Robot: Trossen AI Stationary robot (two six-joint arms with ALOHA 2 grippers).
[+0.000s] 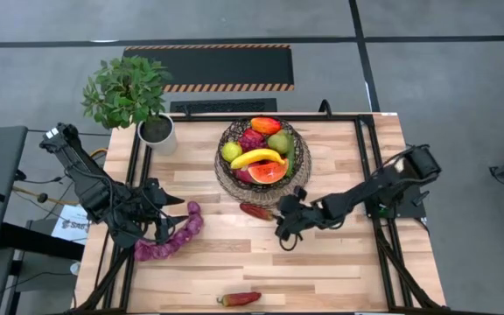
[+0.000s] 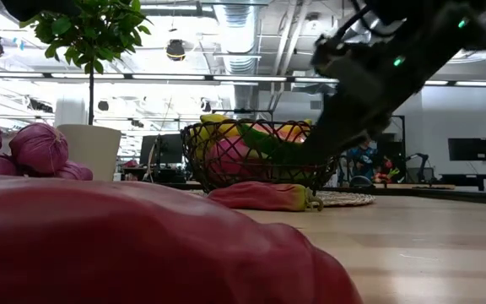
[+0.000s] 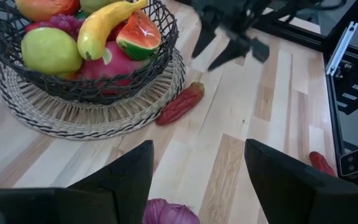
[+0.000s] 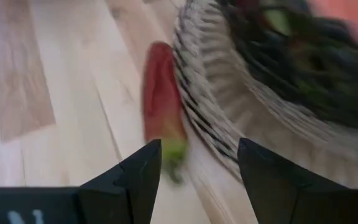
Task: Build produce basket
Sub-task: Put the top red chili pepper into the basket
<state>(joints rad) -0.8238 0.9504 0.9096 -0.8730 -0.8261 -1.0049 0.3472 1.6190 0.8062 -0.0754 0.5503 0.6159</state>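
Observation:
The dark wire basket (image 1: 227, 140) stands on a tan wicker mat (image 1: 297, 179) at the table's far middle, holding a banana (image 1: 256, 157), watermelon slice (image 1: 269, 171), green apple (image 1: 231, 151) and other fruit. A red pepper (image 1: 256, 211) lies on the table against the mat's near edge; it also shows in the right wrist view (image 4: 161, 93). My right gripper (image 1: 285, 229) is open just near and right of that pepper, touching nothing. My left gripper (image 1: 166, 220) is open above the purple string (image 1: 171, 239) at the left. A second red pepper (image 1: 240, 298) lies by the near edge.
A potted green plant (image 1: 129, 92) in a white pot (image 1: 157, 136) stands at the table's far left corner. Black frame rails (image 1: 367, 157) run along the table's left and right sides. Bare wood lies between the two grippers and toward the near edge.

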